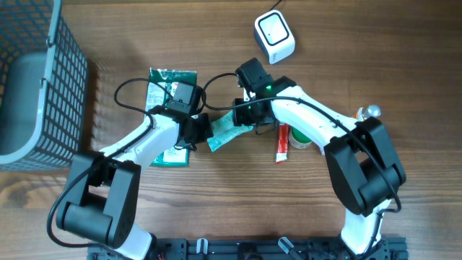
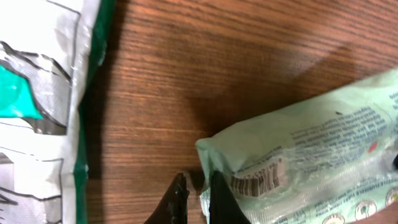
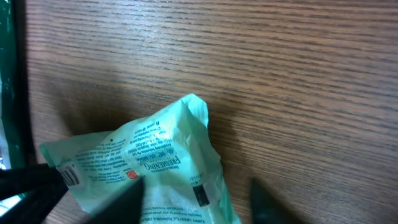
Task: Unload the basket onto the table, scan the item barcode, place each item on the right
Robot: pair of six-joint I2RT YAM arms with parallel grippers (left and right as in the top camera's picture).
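Note:
The item is a light green packet lying on the wooden table between my two grippers. Its barcode faces up near the packet's left end. My left gripper is shut on that end's edge, pinching the film beside the barcode. My right gripper is open over the packet's other end. One finger lies over the film and the other stands apart on bare wood. The white scanner sits at the back, right of centre.
A large green and white bag lies under my left arm. A red tube and a small jar lie under the right arm. A grey wire basket stands at the left edge. A silver knob is at the right.

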